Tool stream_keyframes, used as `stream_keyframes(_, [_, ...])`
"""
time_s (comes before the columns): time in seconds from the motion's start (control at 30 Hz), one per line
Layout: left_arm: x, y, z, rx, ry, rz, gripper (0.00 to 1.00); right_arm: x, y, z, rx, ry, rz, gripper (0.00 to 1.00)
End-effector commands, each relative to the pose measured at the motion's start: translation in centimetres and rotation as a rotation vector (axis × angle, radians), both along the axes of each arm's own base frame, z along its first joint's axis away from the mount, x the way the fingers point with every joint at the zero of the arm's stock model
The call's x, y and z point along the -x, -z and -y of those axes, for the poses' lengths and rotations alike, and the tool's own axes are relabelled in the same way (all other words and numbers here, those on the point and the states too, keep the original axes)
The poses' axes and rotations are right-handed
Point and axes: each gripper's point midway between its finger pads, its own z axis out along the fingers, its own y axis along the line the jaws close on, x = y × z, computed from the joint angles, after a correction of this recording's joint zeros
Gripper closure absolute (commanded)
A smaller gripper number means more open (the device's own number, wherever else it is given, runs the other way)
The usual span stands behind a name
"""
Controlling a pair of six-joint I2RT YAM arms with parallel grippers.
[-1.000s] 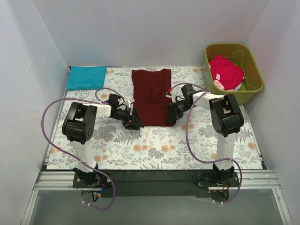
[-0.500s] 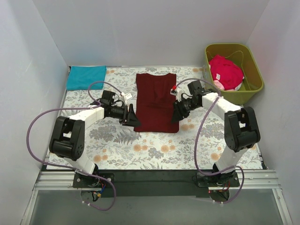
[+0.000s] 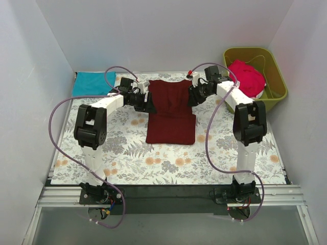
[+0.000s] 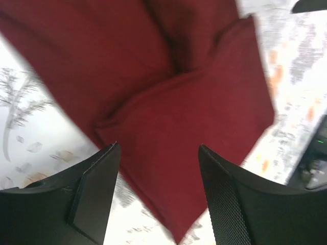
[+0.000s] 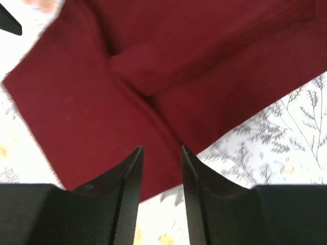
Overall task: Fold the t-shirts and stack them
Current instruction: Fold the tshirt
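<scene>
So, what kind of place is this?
Probably a robot test booth: plain white walls box in a table, two robot arms are bolted at its near edge, and a maroon shirt lies between them.

We look down from above and behind the arm bases, taking in the whole bench [image 3: 127, 153] from afar. The wrist cameras peer down past the left fingers [image 4: 97, 194] and right fingers [image 5: 127, 194], close above the maroon t-shirt [image 5: 92, 112], which all three views share.
</scene>
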Motion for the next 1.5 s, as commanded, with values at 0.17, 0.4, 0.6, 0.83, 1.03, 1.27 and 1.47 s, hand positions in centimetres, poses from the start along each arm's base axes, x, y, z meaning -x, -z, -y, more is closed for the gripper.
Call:
stream_keyframes(0.17, [-3.7, 2.0, -0.2, -0.087, 0.039, 0.09, 0.38, -3.5, 2.7, -0.9, 0.012, 0.032, -0.026, 0.55])
stream_keyframes(0.4, [-3.3, 2.7, 0.8, -0.071, 0.074, 0.072, 0.38, -2.7, 3.4, -0.9, 0.012, 0.002, -0.037, 0.5])
stream_keyframes(0.6, [-2.9, 3.1, 0.9, -0.074, 0.075, 0.063, 0.37, -1.3, 4.6, -1.5, 0.001, -0.023, -0.085, 0.38])
stream_keyframes(0.83, [-3.0, 3.0, 0.9, -0.074, 0.076, 0.066, 0.37, -0.3, 6.2, -1.7, 0.034, -0.036, -0.113, 0.33])
stream_keyframes(1.03, [-3.0, 3.2, 0.9, -0.07, 0.073, 0.058, 0.37, 1.1, 7.7, -1.6, 0.078, -0.071, -0.14, 0.35])
stream_keyframes(1.27, [-3.1, 3.2, 0.9, -0.073, 0.072, 0.063, 0.37, 2.1, 6.8, -2.0, 0.068, -0.105, -0.135, 0.39])
stream_keyframes(1.47, [-3.1, 3.2, 1.0, -0.069, 0.067, 0.059, 0.37, 2.4, 5.5, -2.6, 0.06, -0.127, -0.11, 0.44])
